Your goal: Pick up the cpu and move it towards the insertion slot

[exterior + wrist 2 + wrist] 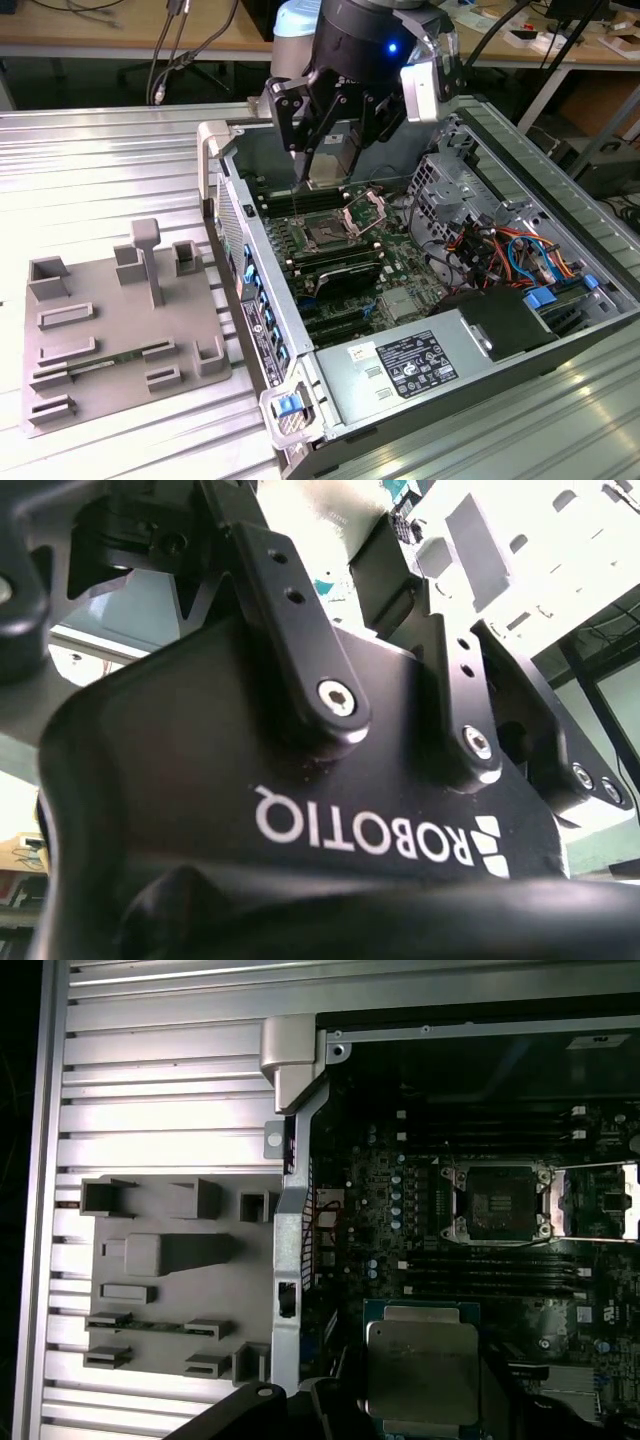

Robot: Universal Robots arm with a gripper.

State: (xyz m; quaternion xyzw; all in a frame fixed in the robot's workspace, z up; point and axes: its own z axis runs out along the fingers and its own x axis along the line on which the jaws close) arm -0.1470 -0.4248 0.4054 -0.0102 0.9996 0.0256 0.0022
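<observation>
One end effector point(326, 160) grips the cpu point(420, 1365) near the insertion slot point(497, 1200).

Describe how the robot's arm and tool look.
The arm ends in a glossy black cylinder with a small blue light, below a pale blue-grey joint cap. A pale grey box is mounted at its side. The tool is black, with jointed finger links, silver screws and white lettering.
</observation>
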